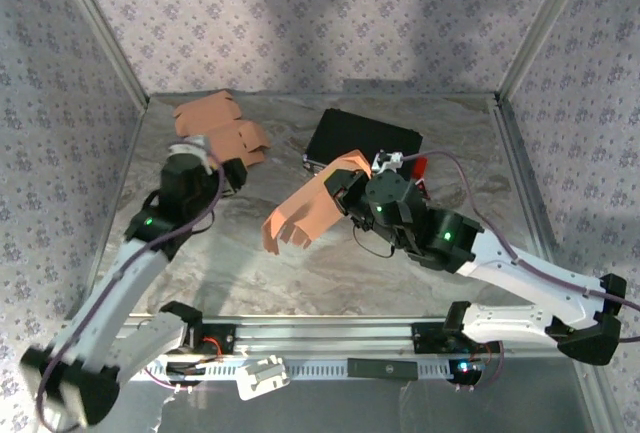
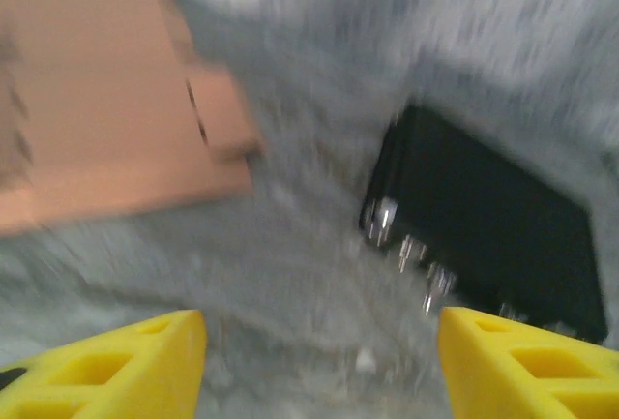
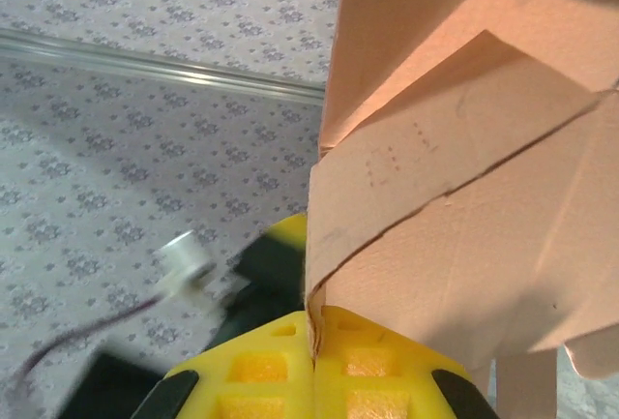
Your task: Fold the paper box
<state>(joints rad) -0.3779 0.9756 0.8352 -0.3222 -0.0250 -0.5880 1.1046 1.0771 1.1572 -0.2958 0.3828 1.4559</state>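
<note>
- Box (image 1: pixel 300 215) is a salmon card blank, partly creased, held up over the middle of the worktop (image 1: pixel 330 273) with its tabs hanging toward my left side; I cannot tell whether its low end touches the worktop
- My right gripper (image 1: pixel 348 193) is clenched on one edge of the box, and my wrist view shows the card (image 3: pixel 464 196) pinched flat where the gripper (image 3: pixel 311 337) closes
- I judge this grip should stay firm and serve as the anchor, so the panels can swing about it
- My left gripper (image 1: pixel 222 171) is released, its yellow fingers (image 2: pixel 116 371) wide apart with nothing between them; it sits at the far left near a second card (image 1: pixel 215 125), well apart from the box
- The step in hand, as I read it, is to bring the left gripper across to the free end and turn one panel up along its crease
- To do that well I should come at the hanging tabs from the side, close on one panel only, and bend along the scored line, not across it
- My left wrist view is blurred, so I would steady before closing
- A black case (image 1: pixel 362 138) lies just behind the box, so the swing should avoid it
- Thin card may buckle if my two grippers pull against each other
</note>
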